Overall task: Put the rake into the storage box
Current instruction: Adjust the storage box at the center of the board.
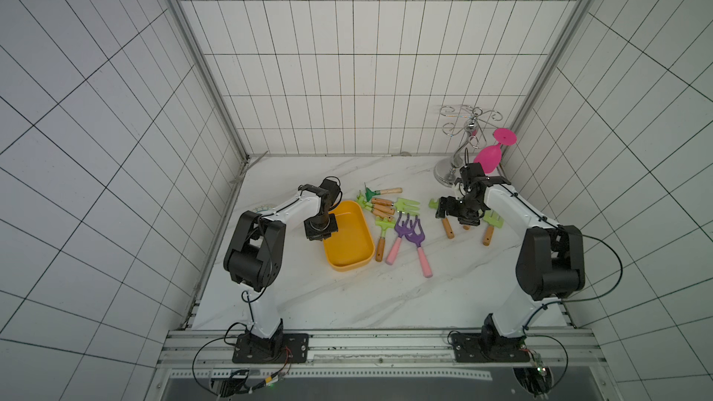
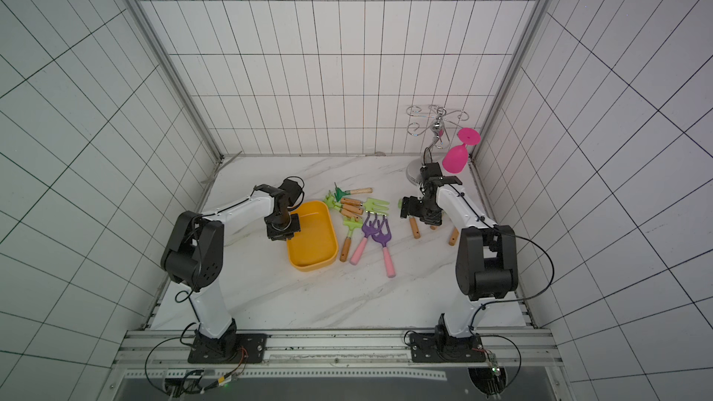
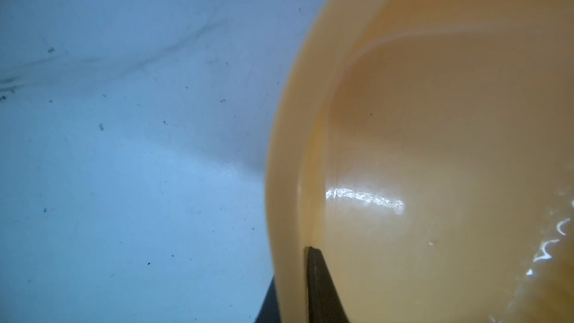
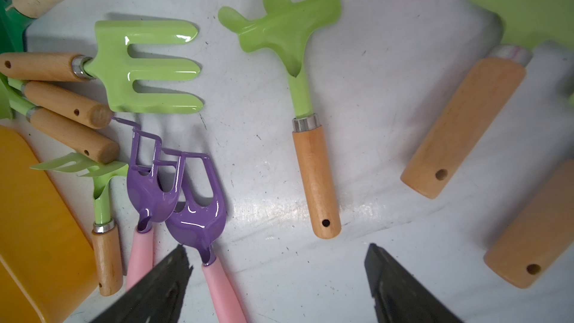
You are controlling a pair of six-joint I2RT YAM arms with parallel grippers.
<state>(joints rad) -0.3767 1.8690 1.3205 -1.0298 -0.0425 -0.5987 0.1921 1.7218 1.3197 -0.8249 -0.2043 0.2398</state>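
The yellow-orange storage box (image 1: 353, 241) lies left of centre on the marble table and holds nothing. My left gripper (image 1: 324, 234) points down at its left wall. In the left wrist view the left gripper (image 3: 292, 253) is shut on the rim of the storage box (image 3: 285, 150), one finger inside and one outside. My right gripper (image 4: 278, 248) hangs open over the table. Just beyond its fingertips lies a green rake with a wooden handle (image 4: 315, 169), touched by nothing. In a top view that rake's handle (image 1: 447, 227) pokes out from under the right gripper (image 1: 443, 208).
Two purple rakes with pink handles (image 1: 418, 243) and several green tools with wooden handles (image 1: 382, 206) lie between the box and the right arm. A green hand fork (image 4: 143, 66) lies further off. A chrome rack (image 1: 461, 136) with a pink goblet (image 1: 488, 158) stands back right.
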